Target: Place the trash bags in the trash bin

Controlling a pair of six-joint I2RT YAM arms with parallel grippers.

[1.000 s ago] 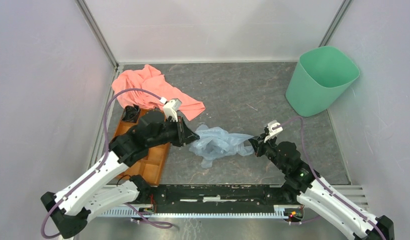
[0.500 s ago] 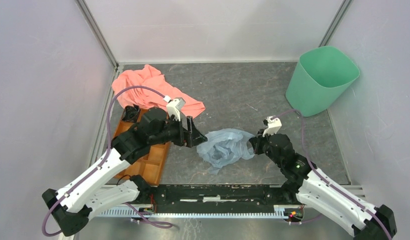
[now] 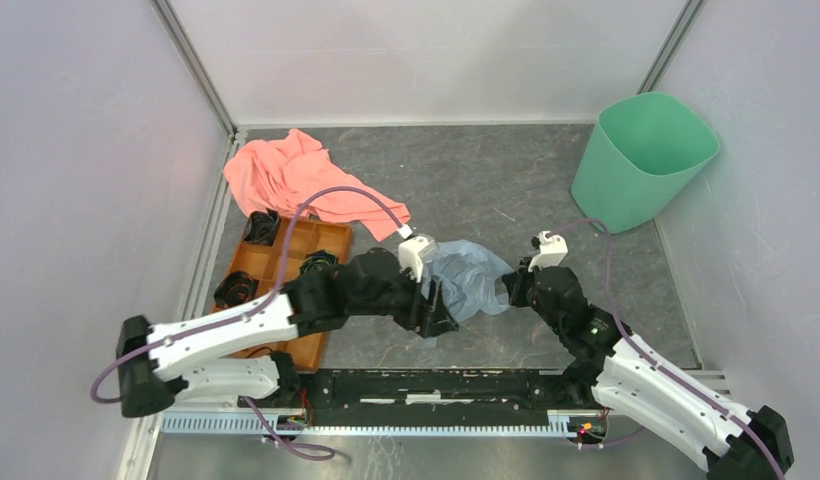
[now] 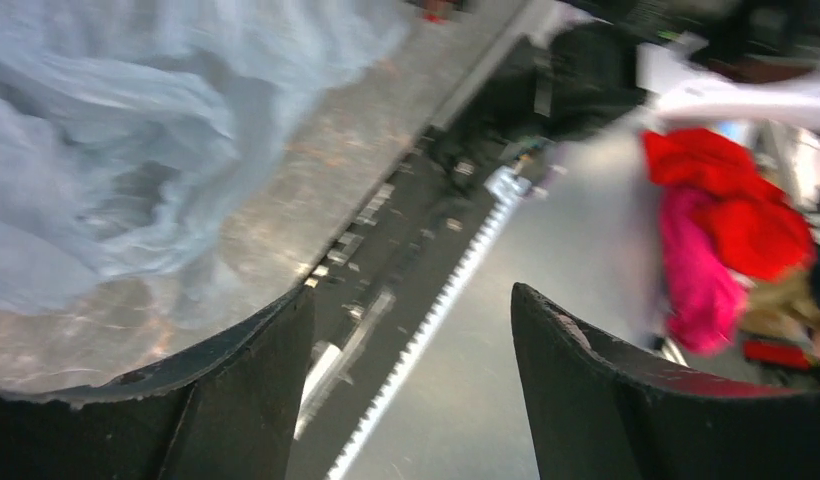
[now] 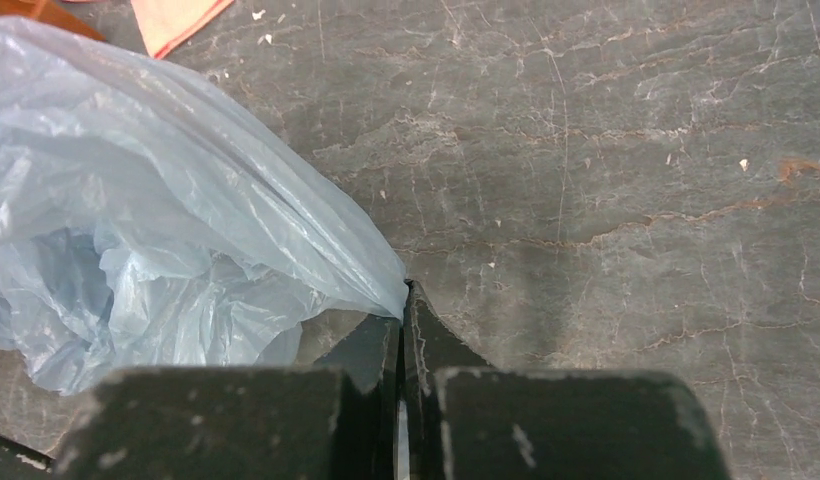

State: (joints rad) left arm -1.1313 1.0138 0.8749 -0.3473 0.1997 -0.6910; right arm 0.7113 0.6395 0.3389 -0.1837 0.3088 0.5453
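Right gripper clamps corner of crinkly pale blue plastic bag; left gripper, fingers wide apart, just beside it; mint-green plastic bin well apart.

The bag is pale blue, bin mint-green, cloth salmon-pink, tray orange, table veined grey.

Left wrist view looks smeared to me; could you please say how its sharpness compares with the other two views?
Left wrist view: motion-blurred, the trash bag and toothed rail streaked; right wrist view: crisp, bag creases and table veins sharp; top external view: sharp, evenly lit, soft shadows.
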